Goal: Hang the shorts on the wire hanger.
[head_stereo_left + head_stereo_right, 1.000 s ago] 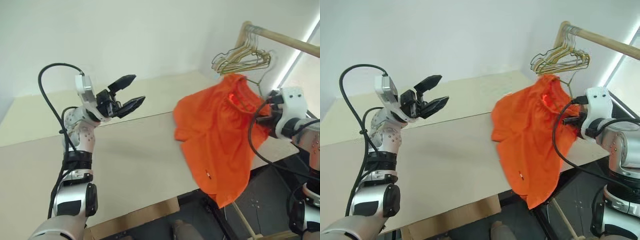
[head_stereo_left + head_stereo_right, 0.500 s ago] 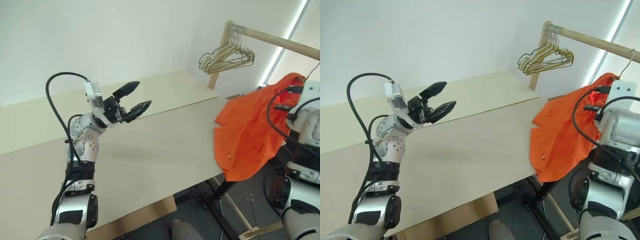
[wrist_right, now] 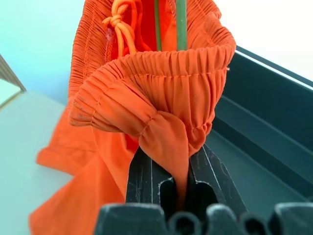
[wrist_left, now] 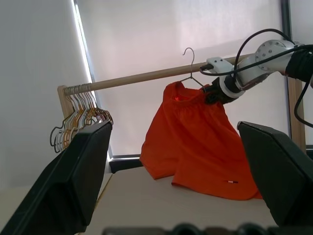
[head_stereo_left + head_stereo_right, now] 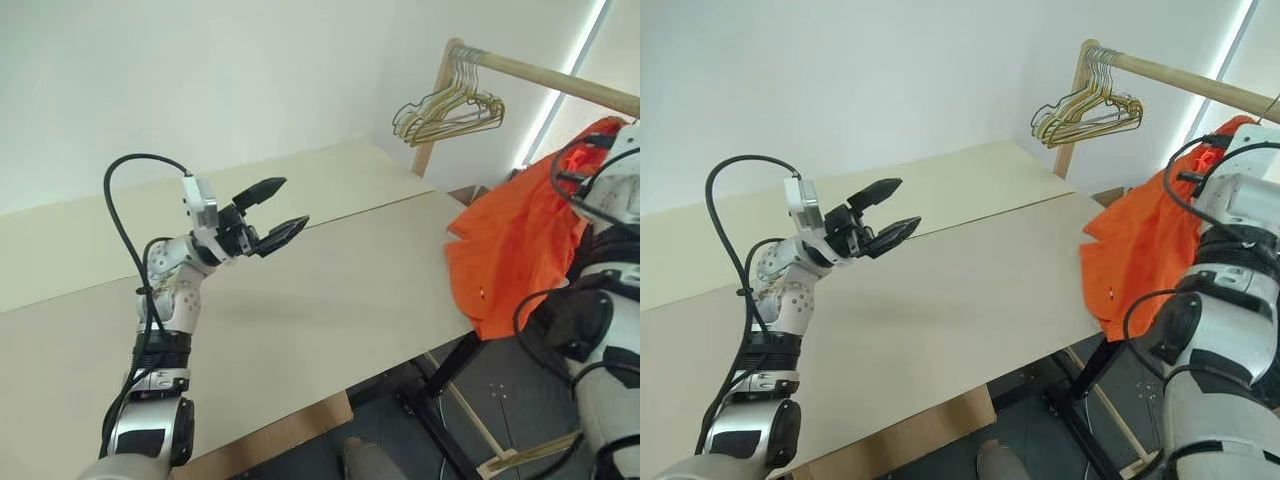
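Beige table (image 5: 330,290) fills the head view; left gripper (image 5: 278,213) hovers spread. Left wrist view: shorts (image 4: 198,137) hang on the wire hanger (image 4: 188,66), seemingly just before the rail (image 4: 146,77). Right gripper (image 3: 171,164) pinches their waistband.

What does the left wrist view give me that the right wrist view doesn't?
Left wrist view: the wooden rail, the bunch of spare hangers, the wire hanger hook near the rail, the shorts hanging full length, and the open left gripper.

Right wrist view: the waistband pinched between the right gripper fingers, and the orange drawstring knot.

Both: the shorts on the hanger wire, held by the right gripper.
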Robot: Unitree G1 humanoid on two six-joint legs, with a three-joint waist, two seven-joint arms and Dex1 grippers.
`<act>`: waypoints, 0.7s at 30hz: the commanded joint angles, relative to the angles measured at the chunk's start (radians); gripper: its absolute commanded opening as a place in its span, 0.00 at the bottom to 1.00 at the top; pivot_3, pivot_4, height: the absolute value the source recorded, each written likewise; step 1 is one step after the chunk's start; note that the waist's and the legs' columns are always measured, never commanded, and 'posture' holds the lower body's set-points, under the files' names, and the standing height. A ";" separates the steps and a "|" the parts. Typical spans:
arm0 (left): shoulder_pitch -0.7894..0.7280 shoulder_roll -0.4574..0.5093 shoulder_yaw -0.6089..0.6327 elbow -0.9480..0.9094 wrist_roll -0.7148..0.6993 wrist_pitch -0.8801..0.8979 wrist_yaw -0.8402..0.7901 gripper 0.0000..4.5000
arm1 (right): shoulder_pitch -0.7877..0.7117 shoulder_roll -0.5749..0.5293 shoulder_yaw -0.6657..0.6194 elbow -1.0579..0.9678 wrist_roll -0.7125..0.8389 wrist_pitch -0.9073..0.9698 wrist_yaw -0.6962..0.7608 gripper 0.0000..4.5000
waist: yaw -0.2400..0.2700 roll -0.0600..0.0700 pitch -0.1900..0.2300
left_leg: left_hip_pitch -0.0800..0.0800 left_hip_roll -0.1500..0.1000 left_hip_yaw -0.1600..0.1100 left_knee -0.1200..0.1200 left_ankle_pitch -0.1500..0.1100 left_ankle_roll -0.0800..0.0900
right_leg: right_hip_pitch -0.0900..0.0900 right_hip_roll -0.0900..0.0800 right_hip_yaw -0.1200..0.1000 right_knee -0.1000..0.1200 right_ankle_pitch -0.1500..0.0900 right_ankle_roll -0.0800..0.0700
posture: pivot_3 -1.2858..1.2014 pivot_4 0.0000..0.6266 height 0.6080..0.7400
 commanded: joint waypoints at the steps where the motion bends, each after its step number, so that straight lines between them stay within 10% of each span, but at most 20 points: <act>1: 0.003 0.009 -0.003 -0.052 0.000 -0.014 0.009 0.99 | -0.087 -0.043 -0.024 0.114 0.040 -0.097 -0.002 0.00 | 0.001 0.000 0.000 | 0.000 0.000 0.001 -0.001 0.000 0.000 | 0.000 0.000 0.001 -0.001 0.000 0.000 | 0.45 0.00 1.00; 21: 0.067 0.005 0.001 -0.110 -0.022 -0.011 0.030 0.99 | -0.115 -0.059 -0.047 0.310 0.165 -0.161 -0.001 0.00 | 0.024 0.002 0.001 | 0.001 0.000 0.012 -0.005 0.000 0.000 | 0.002 0.000 0.012 -0.010 0.004 0.006 | 0.46 0.00 1.00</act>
